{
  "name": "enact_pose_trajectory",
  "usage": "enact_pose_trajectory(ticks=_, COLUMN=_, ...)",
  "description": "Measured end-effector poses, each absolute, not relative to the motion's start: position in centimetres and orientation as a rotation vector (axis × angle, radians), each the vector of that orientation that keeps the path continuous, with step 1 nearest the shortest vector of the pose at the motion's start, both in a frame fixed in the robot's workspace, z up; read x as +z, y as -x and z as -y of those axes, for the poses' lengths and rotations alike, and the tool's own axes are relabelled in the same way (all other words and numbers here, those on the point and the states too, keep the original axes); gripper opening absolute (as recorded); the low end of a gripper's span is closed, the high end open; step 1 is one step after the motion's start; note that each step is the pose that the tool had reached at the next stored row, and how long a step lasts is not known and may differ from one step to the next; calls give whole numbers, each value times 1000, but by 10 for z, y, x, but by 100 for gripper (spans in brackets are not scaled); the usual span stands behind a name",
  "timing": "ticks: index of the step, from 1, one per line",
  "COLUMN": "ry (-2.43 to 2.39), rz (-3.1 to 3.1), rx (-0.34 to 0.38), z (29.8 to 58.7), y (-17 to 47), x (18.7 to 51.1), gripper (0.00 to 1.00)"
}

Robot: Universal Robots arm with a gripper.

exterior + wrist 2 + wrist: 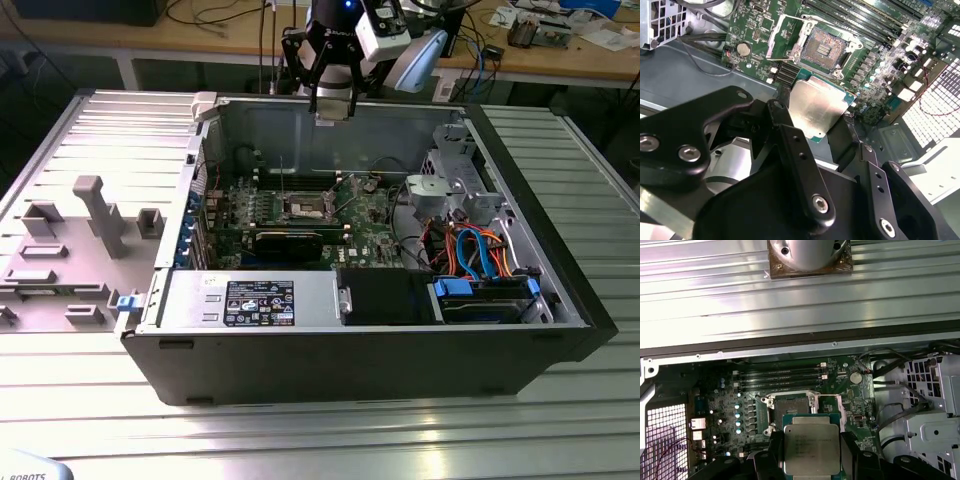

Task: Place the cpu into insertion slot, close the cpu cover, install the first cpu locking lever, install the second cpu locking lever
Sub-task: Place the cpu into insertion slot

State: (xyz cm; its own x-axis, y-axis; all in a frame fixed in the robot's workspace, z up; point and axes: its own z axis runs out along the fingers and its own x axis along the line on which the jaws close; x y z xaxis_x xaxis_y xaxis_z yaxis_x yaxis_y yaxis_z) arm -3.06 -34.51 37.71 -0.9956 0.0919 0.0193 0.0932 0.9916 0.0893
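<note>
bolt_head: Ribbed metal table [320,440], open computer case [350,365] lying on its side, cluttered benches behind. Which step is this?

pinsaver: The first, I'd say. The gripper [333,100] hangs over the case's far wall, well above the motherboard [370,215]. Both wrist views show its fingers [790,145] clamped on two opposite edges of the cpu [820,107], which it holds flat. The insertion slot [826,49] is empty, with its dark centre bare, and the cpu cover [842,410] is swung open just beside it.

bolt_head: So what does seating it call for?

pinsaver: My guess is getting the chip square over the socket and level, with no tilt and no sliding across the contacts. Neither the cover nor the levers is done yet.

bolt_head: What's in the case?

pinsaver: The board, a labelled power supply [255,300] along the near wall, and a drive bay with blue and orange cables [480,250]. A grey tray [60,300] on the exterior view's left holds grey blocks — I can't tell what they're for.
</note>
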Motion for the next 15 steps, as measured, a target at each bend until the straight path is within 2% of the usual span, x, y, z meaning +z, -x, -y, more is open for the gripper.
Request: enact_pose_trajectory(ticks=15, ry=241, rz=3117, rx=-142, z=345, y=31, x=377, gripper=54)
